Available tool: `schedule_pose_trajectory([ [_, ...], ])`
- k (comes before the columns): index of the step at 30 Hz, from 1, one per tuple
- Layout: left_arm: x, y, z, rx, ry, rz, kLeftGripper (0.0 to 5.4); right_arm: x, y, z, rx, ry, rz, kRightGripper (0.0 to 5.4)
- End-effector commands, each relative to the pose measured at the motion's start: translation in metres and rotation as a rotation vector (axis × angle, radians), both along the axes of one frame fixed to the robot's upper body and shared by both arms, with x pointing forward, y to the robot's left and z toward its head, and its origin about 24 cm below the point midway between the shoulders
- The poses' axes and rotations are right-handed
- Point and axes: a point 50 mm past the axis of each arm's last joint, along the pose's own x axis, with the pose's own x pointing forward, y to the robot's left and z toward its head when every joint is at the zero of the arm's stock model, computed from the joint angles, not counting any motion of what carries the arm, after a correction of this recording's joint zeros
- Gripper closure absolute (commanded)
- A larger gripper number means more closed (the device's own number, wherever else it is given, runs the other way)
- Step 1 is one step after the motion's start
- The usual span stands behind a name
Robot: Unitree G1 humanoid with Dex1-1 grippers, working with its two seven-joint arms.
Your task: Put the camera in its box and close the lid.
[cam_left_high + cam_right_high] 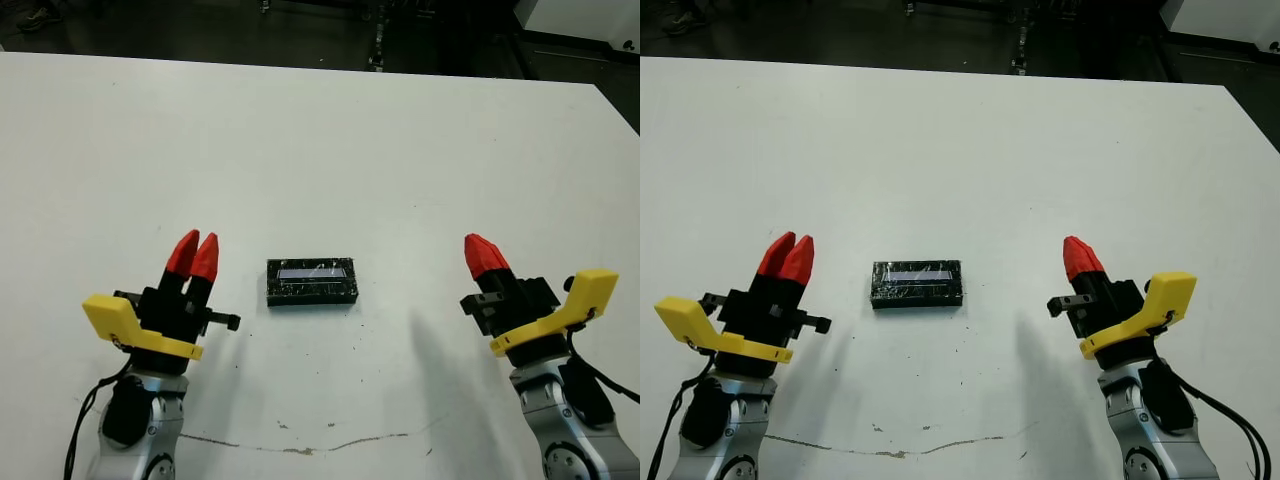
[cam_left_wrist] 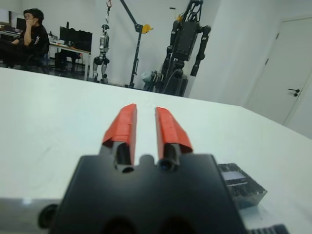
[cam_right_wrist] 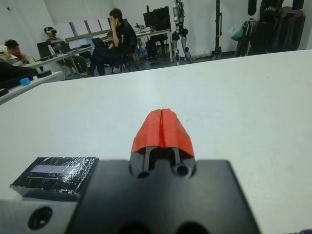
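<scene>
People (image 3: 119, 36) sit at desks (image 3: 63, 53) beyond the white table (image 1: 320, 150).

Two head cameras look steeply down on the white surface (image 1: 320, 150), sharing one scene with a slight sideways offset. Each wrist camera sits low, just above the surface, looking along its own claw toward the room. All four views share the box (image 1: 311, 282), at twelve o'clock from the robot.

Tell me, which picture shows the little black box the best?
The left eye view: the box lies whole and unblocked on the table, lid on, between both claws. The right eye view shows it much the same. In each wrist view that claw's own black body hides part of it.
</scene>
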Motion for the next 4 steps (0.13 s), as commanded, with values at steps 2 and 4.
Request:
schedule_pose_trajectory([
  [2,-0.0009,0.0017,-0.003,0.024,0.022,0.016,5.39,0.0011,-0.0031,-0.0012,0.001,0.006,-0.019,5.4],
  [4,-0.0002,0.0017,-0.0024,0.017,0.022,0.009,5.39,0.001,-0.0026,-0.0014,0.002,0.011,-0.021,5.4],
])
